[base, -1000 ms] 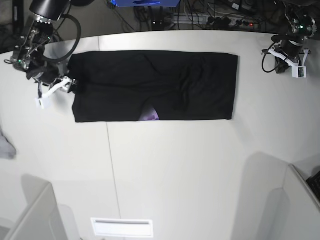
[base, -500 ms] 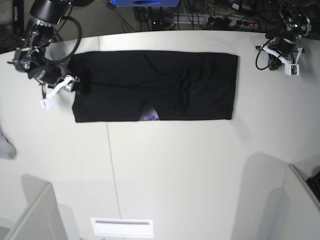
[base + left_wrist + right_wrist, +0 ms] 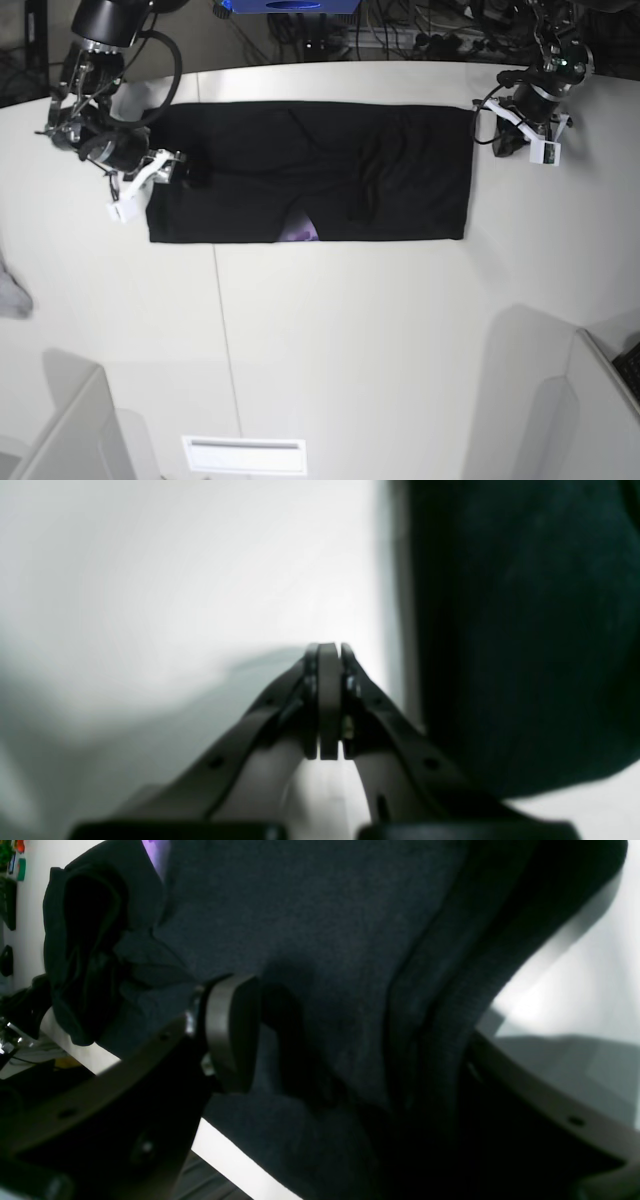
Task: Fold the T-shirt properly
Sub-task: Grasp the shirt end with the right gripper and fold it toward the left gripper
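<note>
- Black cloth in the left wrist view: the T-shirt (image 3: 520,630) lies to the right of the left gripper (image 3: 330,700), apart from it over bare white table (image 3: 175,580). Its fingers are pressed together on nothing, tips just beside the shirt's edge.
- Right wrist view: the right gripper (image 3: 345,1040) straddles the T-shirt's end edge, fingers spread, one pad (image 3: 232,1030) over the cloth. No pinch yet, I judge.
- Base view: T-shirt (image 3: 310,170) is a long band across the table, long axis running arm to arm. Right gripper (image 3: 165,175) is on one short end; left gripper (image 3: 515,130) is just off the other, so the right arm is the nearer.
</note>
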